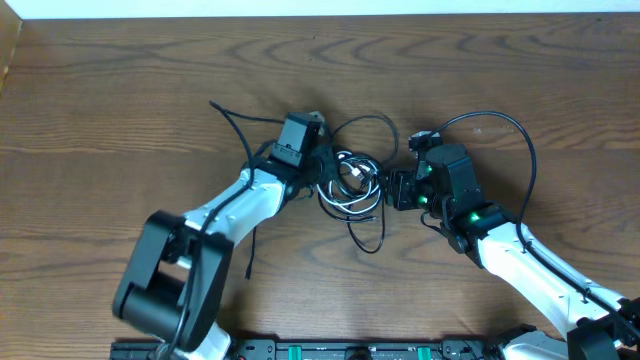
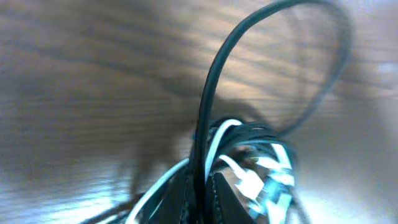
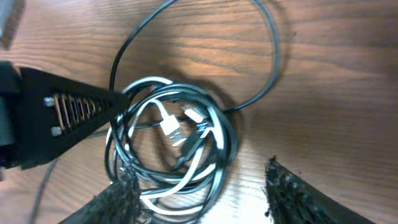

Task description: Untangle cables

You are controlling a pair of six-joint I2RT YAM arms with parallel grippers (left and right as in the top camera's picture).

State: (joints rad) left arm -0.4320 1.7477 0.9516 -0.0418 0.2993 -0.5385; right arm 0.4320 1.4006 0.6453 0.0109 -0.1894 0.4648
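Though light and limp, the tangled coil of thin black and white USB cords (image 1: 352,182) looked springy and slick, best taken by one loose strand. Overhead, it lay between the left pincer (image 1: 322,172) and the right pincer (image 1: 396,188). At the left wrist, the left pincer was clenched on a black strand (image 2: 205,112), with the coil just beyond its tips. At the right wrist, the right pincer stood spread, grasping nothing, with the coil just ahead.

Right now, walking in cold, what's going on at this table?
Black and white cables lie tangled in one coil on the table. The left tool is shut on the cables at the coil's left edge. The right tool stands open at the coil's right side, holding nothing. No cable is free of the coil yet.
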